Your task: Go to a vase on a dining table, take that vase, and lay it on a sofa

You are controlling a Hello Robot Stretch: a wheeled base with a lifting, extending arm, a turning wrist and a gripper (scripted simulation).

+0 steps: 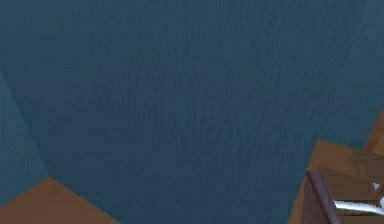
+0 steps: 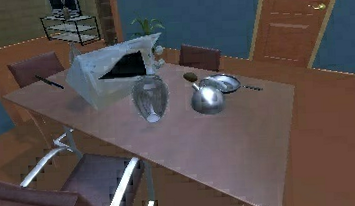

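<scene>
The clear, rounded glass vase (image 2: 150,97) stood upright on the pinkish-brown dining desk (image 2: 247,138) in the arm side view, near the middle of its top. Just beside it, toward that view's right, stood a shiny round metal pot (image 2: 207,100), and behind the pot lay a shallow metal bowl (image 2: 223,84). Behind the vase, to the left, was a pale grey angular thing with a dark face (image 2: 109,66), perhaps an open laptop.

Dark maroon chairs stood around the desk: one at the far left (image 2: 34,67), one at the far side (image 2: 198,56), and one with a pale metal frame at the near edge (image 2: 94,180), between the camera and the vase. Farther out were a green plant (image 2: 147,26), a wire shelf (image 2: 77,25) and a brown wooden door (image 2: 294,24).

The forward view gave a dark blue wall (image 1: 190,100) close ahead, orange-brown floor (image 1: 50,208) below, and a brown furniture corner with a metal bar (image 1: 345,195) at the lower right.

The state of the tool could not be told.
</scene>
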